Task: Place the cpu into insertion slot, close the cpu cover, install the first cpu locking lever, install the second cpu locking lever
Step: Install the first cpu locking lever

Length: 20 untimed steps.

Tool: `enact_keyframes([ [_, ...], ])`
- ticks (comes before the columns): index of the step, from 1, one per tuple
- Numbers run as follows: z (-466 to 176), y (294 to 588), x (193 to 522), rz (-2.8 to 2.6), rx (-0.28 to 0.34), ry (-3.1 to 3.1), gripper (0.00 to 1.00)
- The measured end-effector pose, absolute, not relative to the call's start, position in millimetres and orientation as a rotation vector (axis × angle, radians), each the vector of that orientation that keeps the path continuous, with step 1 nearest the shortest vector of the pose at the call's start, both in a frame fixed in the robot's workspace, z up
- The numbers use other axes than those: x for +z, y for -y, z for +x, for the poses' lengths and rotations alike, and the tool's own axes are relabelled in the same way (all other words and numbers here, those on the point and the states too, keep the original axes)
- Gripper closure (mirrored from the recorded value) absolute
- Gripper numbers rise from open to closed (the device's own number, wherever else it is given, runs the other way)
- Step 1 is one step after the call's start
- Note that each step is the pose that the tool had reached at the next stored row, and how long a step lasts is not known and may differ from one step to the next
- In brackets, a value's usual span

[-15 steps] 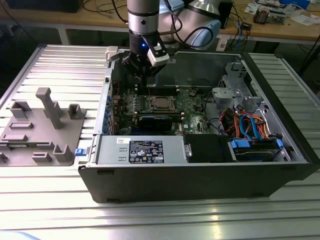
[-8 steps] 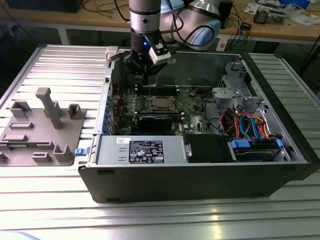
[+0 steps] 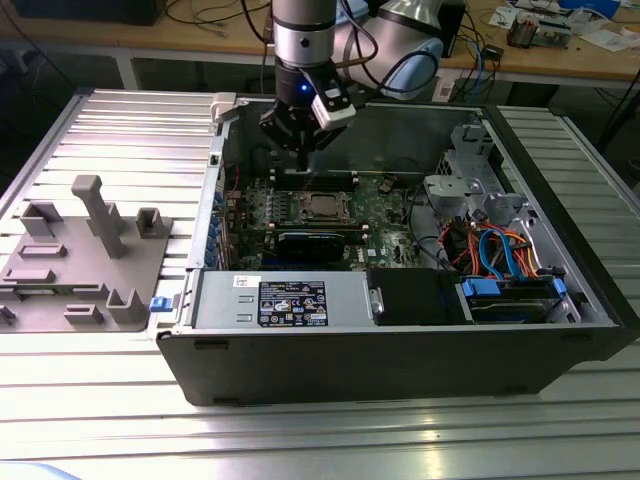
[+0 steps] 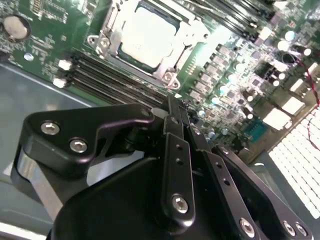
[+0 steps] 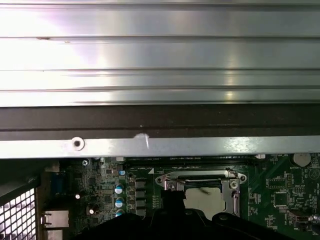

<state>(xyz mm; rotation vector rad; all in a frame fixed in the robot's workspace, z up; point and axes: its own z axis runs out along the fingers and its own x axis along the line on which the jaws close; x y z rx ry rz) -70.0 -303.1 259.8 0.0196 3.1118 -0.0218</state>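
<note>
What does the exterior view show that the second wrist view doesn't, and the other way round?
The exterior view gives the whole open black computer case, a grey plastic fixture tray on the exterior view's left, and blue and orange cables. The second wrist view gives the black gripper up close, fingers together, long black memory slots and a round silver coin battery. Both share the green circuit board and the silver-grey square cpu framed by its thin silvery metal cpu cover.

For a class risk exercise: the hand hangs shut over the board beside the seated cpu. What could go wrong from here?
1. The hand hangs near the long dark slots; a descent off-target might strike them.
2. The cpu shows bare through the cpu cover; a stray fingertip could scratch it.
</note>
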Motion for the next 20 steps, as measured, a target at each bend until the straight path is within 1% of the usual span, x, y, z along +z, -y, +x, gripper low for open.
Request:
enact_keyframes([
  [6, -69.3, 303.1, 259.6, 0.020, -0.019, -3.112, 0.89],
  [7, -69.2, 303.2, 259.5, 0.028, 0.005, -3.112, 0.89],
  [10, -68.6, 303.6, 258.5, 0.063, 0.046, -3.111, 0.89],
  [20, -58.7, 304.5, 248.9, 0.066, 0.057, -3.110, 0.89],
])
